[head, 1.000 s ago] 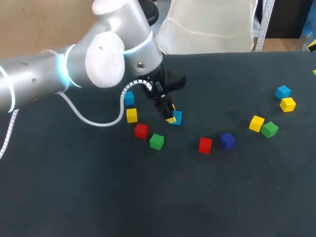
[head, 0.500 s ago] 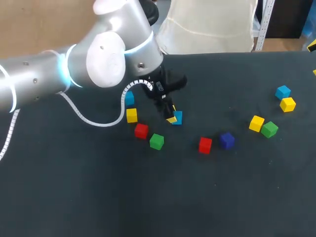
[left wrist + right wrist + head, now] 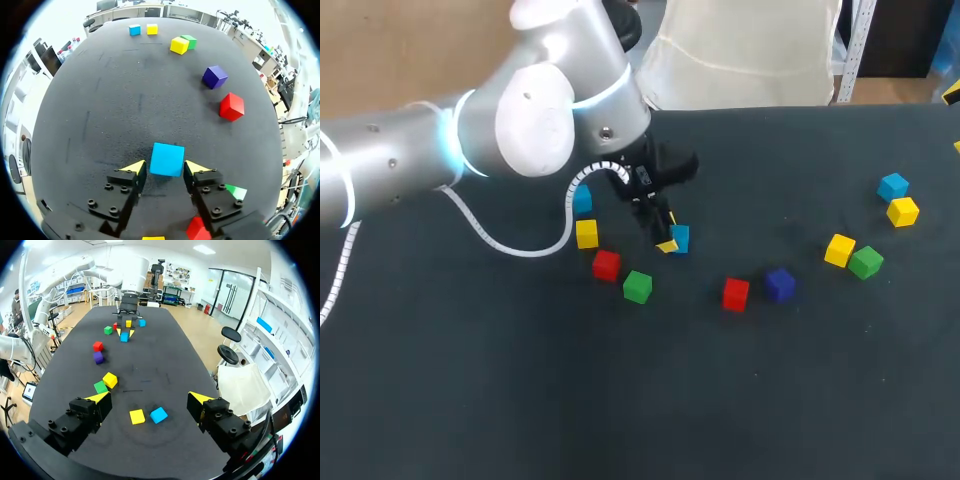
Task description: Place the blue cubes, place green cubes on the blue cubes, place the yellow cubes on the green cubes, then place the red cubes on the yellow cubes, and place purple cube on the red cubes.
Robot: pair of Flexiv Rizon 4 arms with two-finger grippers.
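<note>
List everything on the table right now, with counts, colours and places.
Table: one, black, under everything.
Blue cubes: three, blue, one mid-left, one further left, one far right.
Yellow cubes: three, yellow, one left, two right.
Green cubes: two, green, one left, one right.
Red cubes: two, red, left and middle.
Purple cube: one, purple, beside middle red.
Left tool: one, yellow-tipped, at a blue cube.
Right tool: one, open, over far-right cubes.

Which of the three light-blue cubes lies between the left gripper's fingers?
The middle light-blue cube, flanked by the left gripper and its yellow-tipped fingers. The cable-side blue cube and the far-right blue cube lie well clear of it.
</note>
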